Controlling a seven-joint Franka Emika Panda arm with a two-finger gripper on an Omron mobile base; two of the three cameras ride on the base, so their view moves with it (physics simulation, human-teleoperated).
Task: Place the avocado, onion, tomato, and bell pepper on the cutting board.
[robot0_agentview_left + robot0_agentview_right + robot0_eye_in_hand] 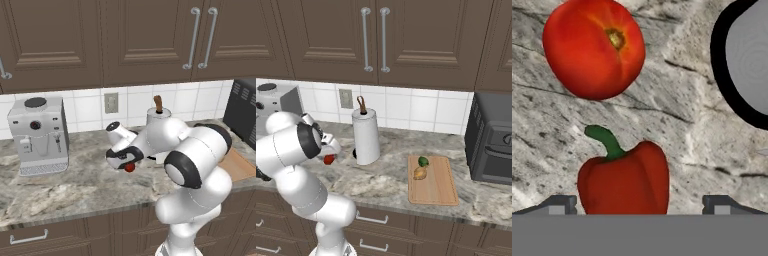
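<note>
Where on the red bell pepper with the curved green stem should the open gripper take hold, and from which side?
Across the red bell pepper's broad body, below the curved green stem. The open gripper already brackets it in the hand view, one fingertip on each flank, so continuing along its present line seems best. The round red tomato lies apart, beyond the stem.

setting: home kitchen, rendered
counter [75, 185]: grey-veined marble, landmark for the rest
above counter: dark brown wall cabinets [421, 40] with metal bar handles
behind counter: white tile backsplash [421, 107] with outlet [111, 102]
below counter: matching brown drawers [50, 235]
on counter, left end: coffee machine [39, 134]
on counter, middle: paper towel roll [366, 135]
on counter, right end: black toaster oven [491, 142], wooden cutting board [433, 187] just beside it, produce on it
</note>
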